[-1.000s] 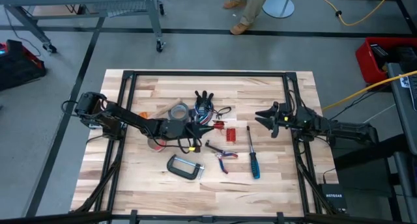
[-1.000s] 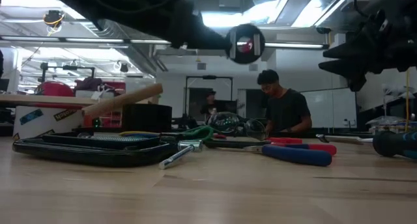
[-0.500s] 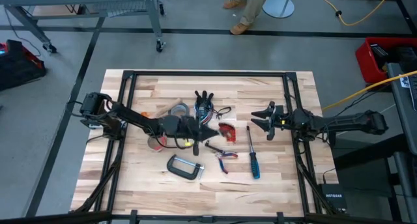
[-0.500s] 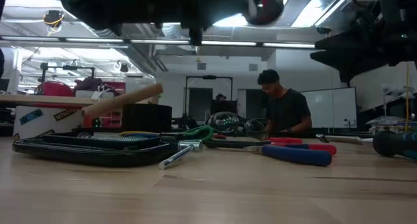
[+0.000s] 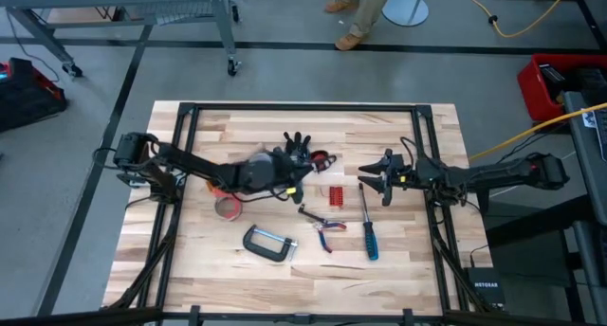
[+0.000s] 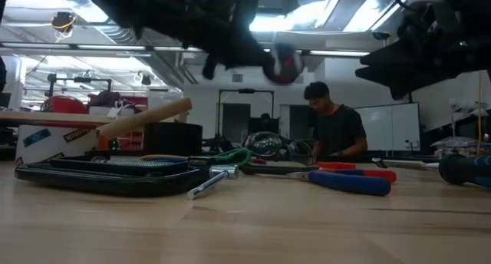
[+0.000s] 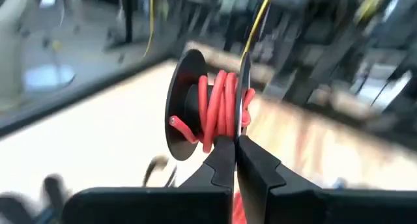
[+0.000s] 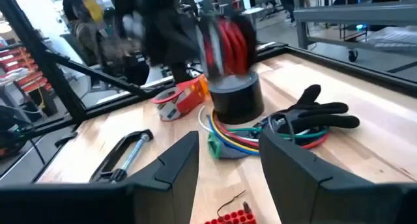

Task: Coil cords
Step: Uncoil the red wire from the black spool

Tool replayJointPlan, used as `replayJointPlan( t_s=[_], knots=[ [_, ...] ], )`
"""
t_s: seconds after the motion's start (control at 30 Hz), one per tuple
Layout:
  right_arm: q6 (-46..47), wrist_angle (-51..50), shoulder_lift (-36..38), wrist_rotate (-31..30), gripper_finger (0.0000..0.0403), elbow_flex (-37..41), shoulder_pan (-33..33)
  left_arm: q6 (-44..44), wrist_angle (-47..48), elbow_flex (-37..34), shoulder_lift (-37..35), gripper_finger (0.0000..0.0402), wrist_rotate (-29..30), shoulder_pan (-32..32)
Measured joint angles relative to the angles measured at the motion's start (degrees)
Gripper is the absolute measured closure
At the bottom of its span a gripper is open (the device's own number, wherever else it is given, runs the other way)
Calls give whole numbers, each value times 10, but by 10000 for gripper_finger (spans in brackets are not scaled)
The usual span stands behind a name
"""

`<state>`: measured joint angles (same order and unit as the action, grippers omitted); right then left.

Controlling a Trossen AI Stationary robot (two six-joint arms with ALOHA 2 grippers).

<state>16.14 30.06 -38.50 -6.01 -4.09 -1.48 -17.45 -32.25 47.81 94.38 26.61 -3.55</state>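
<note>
Table seen from above, with both arms reaching toward its middle. The left gripper (image 5: pixel 305 165) is pressed together on a black spool (image 7: pixel 186 103) wound with red cord (image 7: pixel 218 110), held in the air; from the left wrist the spool's axle runs crosswise to the fingers (image 7: pixel 221 165), its flat discs standing on edge. Seen from the table's centre, this spool hangs at about 12 o'clock, just beside a black glove (image 5: pixel 295 141).

Loose cords (image 8: pixel 244 140) in red, blue, green and yellow lie in a flat loop on the wood, partly under a grey tape roll (image 8: pixel 236 97) and touching the glove. No container holds them.

The right gripper (image 5: pixel 379 179) hovers at about 3 o'clock with its fingers apart and nothing between them, pointing toward 9 o'clock.

Other items: a red strip of small parts (image 5: pixel 333 194) at the centre; a blue-handled screwdriver (image 5: pixel 367 226) lying along the 12-to-6 line; pliers (image 5: pixel 324 226) and a clamp (image 5: pixel 268 243) toward 6 o'clock; an orange tape roll (image 8: pixel 182 94) beside the grey one. A person (image 6: pixel 331 126) stands in the room beyond the table.
</note>
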Motion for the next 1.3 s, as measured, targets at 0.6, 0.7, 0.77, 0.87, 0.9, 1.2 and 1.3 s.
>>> replayJointPlan(
  t_s=[0.6, 0.7, 0.77, 0.87, 0.9, 1.2, 1.3],
  knots=[
    [-34, 72, -119, -45, 237, -89, 0, -170, -368, -1, 3, 401, -251, 6],
    [-73, 125, -151, -40, 237, -111, 0, -205, -389, -1, 3, 401, -251, 6],
    [-94, 139, -174, -40, 237, -133, 0, -230, -405, -1, 3, 401, -250, 6],
    [-122, 142, -213, -39, 237, -173, 0, -244, -427, -1, 3, 401, -249, 6],
    [-128, 141, -227, -34, 237, -187, 0, -241, -431, -1, 3, 401, -247, 6],
    [-139, 139, -313, 53, 237, -278, 0, -135, -440, -1, 0, 401, -233, 35],
    [-139, 139, -316, 48, 237, -282, 0, -121, -431, -1, -1, 401, -232, 46]
  ],
)
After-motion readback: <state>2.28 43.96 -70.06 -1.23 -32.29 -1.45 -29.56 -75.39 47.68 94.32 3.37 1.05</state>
